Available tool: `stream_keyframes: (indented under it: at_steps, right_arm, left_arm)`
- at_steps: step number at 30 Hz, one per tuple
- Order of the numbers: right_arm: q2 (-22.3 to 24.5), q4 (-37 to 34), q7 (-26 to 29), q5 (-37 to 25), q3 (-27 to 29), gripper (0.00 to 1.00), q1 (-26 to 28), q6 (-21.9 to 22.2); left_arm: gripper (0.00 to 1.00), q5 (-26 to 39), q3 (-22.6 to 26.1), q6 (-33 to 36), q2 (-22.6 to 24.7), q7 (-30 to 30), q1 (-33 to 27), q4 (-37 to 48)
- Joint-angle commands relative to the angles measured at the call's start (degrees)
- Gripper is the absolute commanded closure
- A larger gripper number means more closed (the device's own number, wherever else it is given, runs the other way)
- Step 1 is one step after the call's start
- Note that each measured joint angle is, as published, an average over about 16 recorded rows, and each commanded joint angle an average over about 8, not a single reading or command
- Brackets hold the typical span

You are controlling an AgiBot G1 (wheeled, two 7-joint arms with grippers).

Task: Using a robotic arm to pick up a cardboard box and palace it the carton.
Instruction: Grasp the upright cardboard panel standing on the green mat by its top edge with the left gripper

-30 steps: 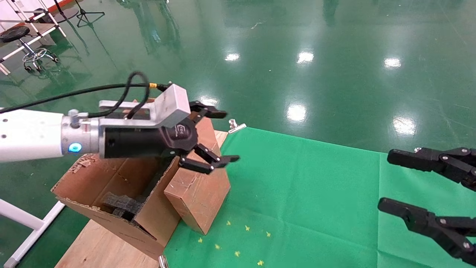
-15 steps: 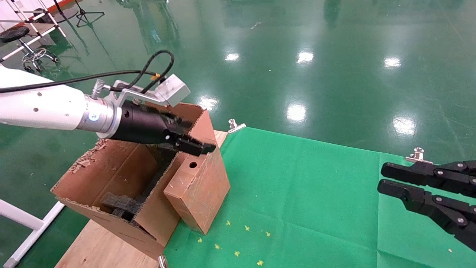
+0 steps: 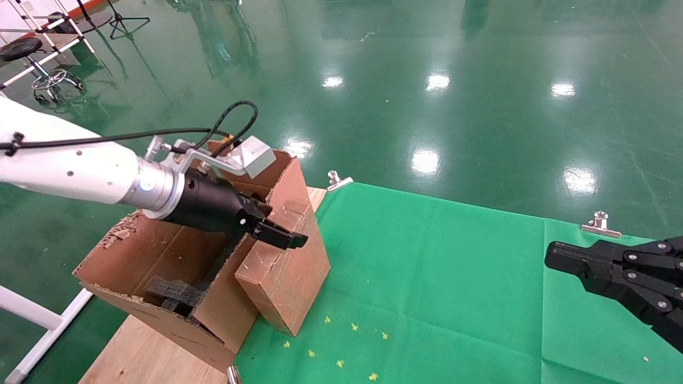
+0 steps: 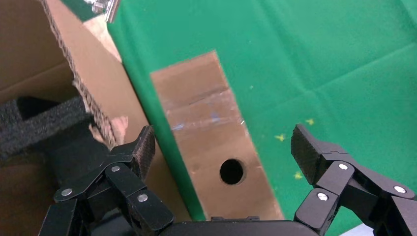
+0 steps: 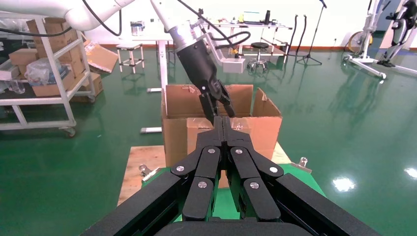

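Head view: the robotic arm (image 3: 80,170), white with a silver wrist and a black cable, reaches in from the left. Its left hand (image 3: 280,238) hangs over the top face of the cardboard box (image 3: 285,277); from this angle only one dark finger shows, so the spread cannot be judged here. The cardboard box stands on the green cloth (image 3: 453,277) of the table, just clear of the outer wall of the carton (image 3: 160,277), whose torn flaps stand up and which holds black foam (image 3: 173,292) inside. The right hand (image 3: 555,261) sits low at the right edge over the cloth, well apart from the box, its fingers drawn together. A silver clip (image 3: 339,181) pins the cloth's far edge.

Left wrist view: the left hand (image 4: 221,150) is spread wide, one fingertip on each side of the cardboard box (image 4: 216,147), neither touching it. The box's taped top face, with a round hole (image 4: 231,171) in it, lies between the two fingers (image 4: 314,157). One finger is by the carton (image 4: 74,88) wall with black foam (image 4: 39,128) beyond it; the other is over the green cloth (image 4: 319,64).

Right wrist view: the right hand (image 5: 222,120) has its fingers pressed together with nothing between them. Farther off, the left hand (image 5: 216,105) points down just above the cardboard box (image 5: 196,132), which stands just in front of the carton (image 5: 265,128).
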Motion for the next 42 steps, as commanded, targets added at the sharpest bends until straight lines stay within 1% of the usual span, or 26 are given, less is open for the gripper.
stream_keyframes:
  at_steps: [1, 10, 11, 12, 16, 17, 19, 20, 24, 25, 42]
  right_arm:
    - [0.0, 0.0, 0.0, 0.0, 0.0, 1.00, 0.0, 0.0]
    - [0.0, 0.0, 0.0, 0.0, 0.0, 1.00, 0.0, 0.0]
    - [0.0, 0.0, 0.0, 0.0, 0.0, 0.99, 0.0, 0.0]
    - [0.0, 0.0, 0.0, 0.0, 0.0, 0.91, 0.0, 0.0]
    - [0.0, 0.0, 0.0, 0.0, 0.0, 0.41, 0.0, 0.0]
    - [0.0, 0.0, 0.0, 0.0, 0.0, 0.28, 0.0, 0.0]
    - [0.0, 0.0, 0.0, 0.0, 0.0, 0.05, 0.0, 0.0]
    - [0.0, 0.0, 0.0, 0.0, 0.0, 0.00, 0.0, 0.0]
    - [0.0, 0.0, 0.0, 0.0, 0.0, 0.00, 0.0, 0.0]
    - [0.0, 0.0, 0.0, 0.0, 0.0, 0.00, 0.0, 0.0]
    - [0.0, 0.0, 0.0, 0.0, 0.0, 0.00, 0.0, 0.0]
  left_arm:
    - [0.00, 0.5, 0.3, -0.1, 0.1, -0.8, 0.4, 0.0]
    - [0.00, 1.7, 1.1, -0.4, 0.4, -1.1, 1.0, -0.1]
    - [0.00, 1.9, 1.2, -0.5, 0.4, -1.0, 1.0, -0.1]
    - [0.00, 2.1, 1.3, -0.5, 0.5, -0.8, 1.1, -0.2]
    - [0.00, 2.7, 1.5, -0.7, 0.5, -0.5, 1.2, -0.2]
    - [0.06, 2.7, 1.6, -0.7, 0.5, -0.4, 1.2, -0.2]
    - [0.31, 2.8, 1.6, -0.7, 0.5, -0.4, 1.2, -0.2]
    - [0.44, 2.8, 1.6, -0.8, 0.5, -0.4, 1.2, -0.2]
    - [0.94, 2.7, 1.6, -0.8, 0.5, -0.5, 1.2, -0.2]
    - [1.00, 2.7, 1.6, -0.8, 0.5, -0.5, 1.2, -0.2]
    - [1.00, 2.3, 1.4, -0.8, 0.4, -0.7, 1.2, -0.2]
